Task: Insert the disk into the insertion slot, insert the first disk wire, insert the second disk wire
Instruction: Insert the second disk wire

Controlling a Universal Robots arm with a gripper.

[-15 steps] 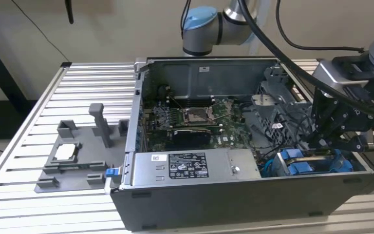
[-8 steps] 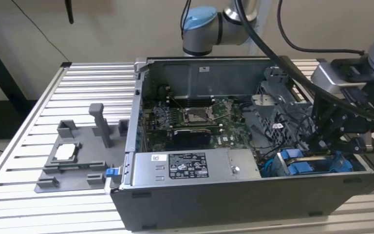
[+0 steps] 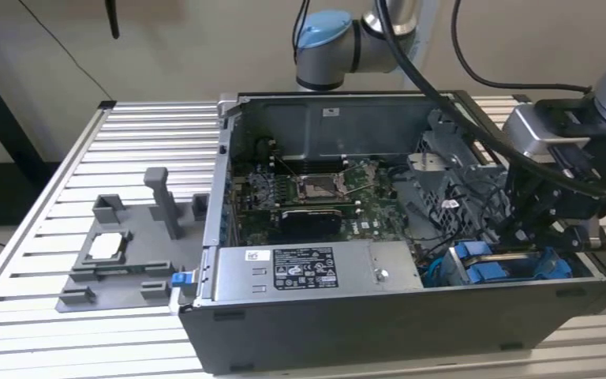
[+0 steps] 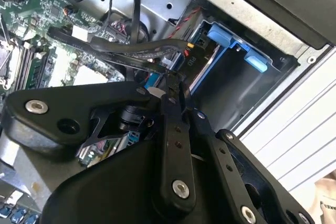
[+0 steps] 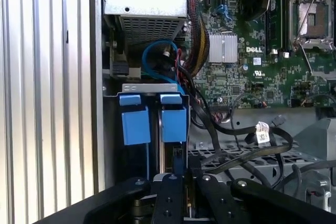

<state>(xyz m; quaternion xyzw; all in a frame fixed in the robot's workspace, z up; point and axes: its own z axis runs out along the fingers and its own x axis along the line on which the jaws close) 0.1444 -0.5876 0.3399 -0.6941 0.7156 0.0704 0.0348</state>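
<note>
The disk [image 5: 174, 121] sits in its blue carrier inside the insertion slot [image 5: 152, 88] of the metal drive cage, beside a second blue carrier tab [image 5: 135, 121]. In the exterior view the blue carriers [image 3: 489, 267] lie at the case's front corner, on the exterior view's right. My gripper [image 3: 522, 235] reaches down into the case right behind them. In both wrist views its fingers stand close together at the disk's rear end, gripper [image 5: 181, 169], gripper [image 4: 170, 80]. A black flat disk wire [image 4: 131, 51] runs straight to the fingertips and seems pinched between them.
The open computer case [image 3: 387, 332] lies on a slatted metal table [image 3: 155, 134]. A grey plastic fixture tray [image 3: 124, 272] lies at the exterior view's left. Loose black cables [image 5: 247, 129] and a blue cable [image 5: 157, 51] cross the space between cage and motherboard [image 5: 252, 35]. The power supply [image 3: 303, 268] sits beside the cage.
</note>
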